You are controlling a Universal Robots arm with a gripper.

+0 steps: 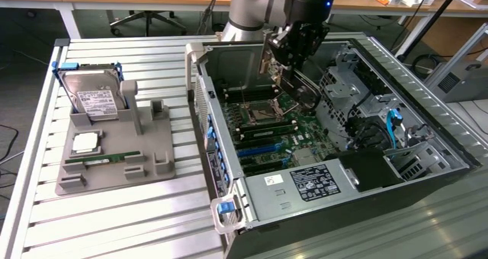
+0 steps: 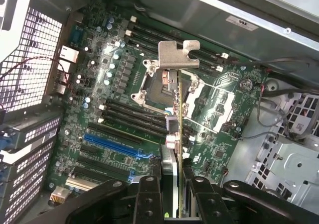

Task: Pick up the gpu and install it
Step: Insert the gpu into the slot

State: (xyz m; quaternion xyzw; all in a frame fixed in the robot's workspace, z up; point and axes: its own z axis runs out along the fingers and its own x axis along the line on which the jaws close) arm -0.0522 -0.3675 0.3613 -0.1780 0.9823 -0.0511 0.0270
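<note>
My gripper [image 1: 296, 53] hangs over the open computer case [image 1: 228, 213], above the motherboard [image 1: 268, 119]. It is shut on the gpu [image 1: 299, 89], a thin dark card that tilts down from the fingers, its silvery bracket strip [image 1: 264, 58] toward the case's back wall. In the wrist view the gpu [image 2: 178, 109] appears edge-on between the black fingers [image 2: 148, 196], with its bracket [image 2: 178, 55] at the far end. The gripper [image 2: 172, 189] holds the card clear of the board, over the processor socket [image 2: 159, 87] and the black memory slots.
A blue expansion slot [image 2: 112, 143] and black slots lie on the board toward the power supply [image 1: 305, 183]. Drive cages and cables [image 1: 392, 127] crowd the case's right side. On the exterior view's left, a grey fixture [image 1: 156, 156] holds a hard drive [image 1: 93, 96], a processor [image 1: 86, 143] and a memory stick [image 1: 103, 158].
</note>
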